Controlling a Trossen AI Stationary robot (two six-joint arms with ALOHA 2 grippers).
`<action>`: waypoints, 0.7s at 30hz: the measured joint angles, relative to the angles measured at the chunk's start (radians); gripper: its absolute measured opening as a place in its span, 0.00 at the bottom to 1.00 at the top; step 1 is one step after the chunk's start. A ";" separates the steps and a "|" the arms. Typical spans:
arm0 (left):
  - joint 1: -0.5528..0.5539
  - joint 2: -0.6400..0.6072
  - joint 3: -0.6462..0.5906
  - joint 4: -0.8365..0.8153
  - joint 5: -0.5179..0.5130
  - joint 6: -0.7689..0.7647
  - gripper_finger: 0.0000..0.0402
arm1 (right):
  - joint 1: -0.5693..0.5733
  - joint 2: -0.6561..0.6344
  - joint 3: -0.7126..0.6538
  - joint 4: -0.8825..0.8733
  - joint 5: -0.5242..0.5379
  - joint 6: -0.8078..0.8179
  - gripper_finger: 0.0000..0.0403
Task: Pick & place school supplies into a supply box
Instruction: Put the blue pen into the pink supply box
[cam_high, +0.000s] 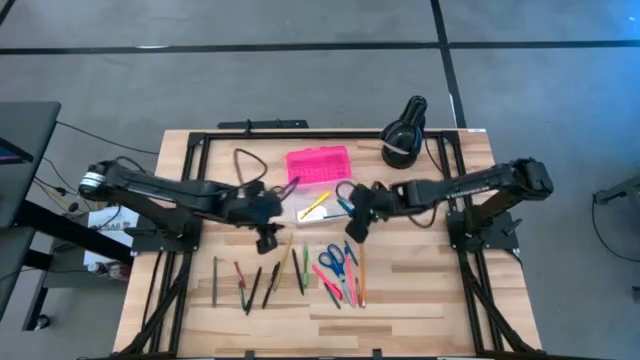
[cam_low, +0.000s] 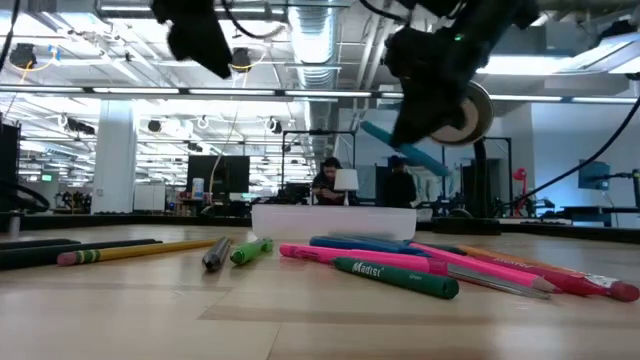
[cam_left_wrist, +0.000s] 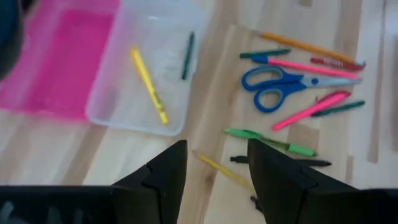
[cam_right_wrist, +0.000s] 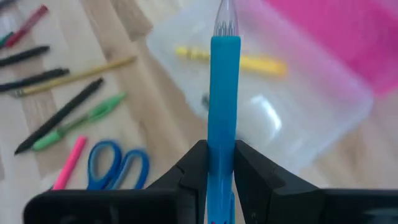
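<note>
Your right gripper (cam_right_wrist: 213, 163) is clamped on a blue pen (cam_right_wrist: 222, 93), pinched low on the barrel so most of its length sticks out past the fingers, clear tip leading. In the right wrist view that tip points over the clear base of the supply box (cam_right_wrist: 311, 118), which looks like a lineup for a drop: holding it by the back end leaves the front free to go in over the wall first. In the high view the gripper (cam_high: 358, 222) hangs just beside the box (cam_high: 318, 203) on its right; the low view shows the pen (cam_low: 405, 147) tilted and well off the table. The box's pink lid (cam_high: 318, 165) lies flipped open on the far side, so the base is clear from above. A yellow pen (cam_left_wrist: 148, 84) and a dark green one (cam_left_wrist: 188, 55) are already in. Left gripper (cam_left_wrist: 214, 163) is partly open with nothing in it, hovering by the box's left corner over a yellow pencil (cam_left_wrist: 222, 169), probably queued for it. The other supplies lie loose on the near side: blue scissors (cam_left_wrist: 283, 87), pink pens (cam_left_wrist: 311, 109), green pen (cam_left_wrist: 270, 142), plus more dark ones. Watch the tilt: the base is barely pencil-length, so I'd guess a steep release may catch an end wall.
</note>
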 joint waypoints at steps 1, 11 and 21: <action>-0.017 -0.023 -0.002 -0.024 -0.024 -0.035 0.41 | -0.021 0.000 0.000 0.016 -0.008 -0.048 0.14; -0.208 -0.130 -0.003 -0.179 -0.271 -0.339 0.41 | -0.144 0.053 -0.002 0.212 -0.096 -0.446 0.14; -0.340 -0.121 -0.004 -0.307 -0.413 -0.547 0.41 | -0.142 0.223 0.066 0.197 -0.143 -0.510 0.14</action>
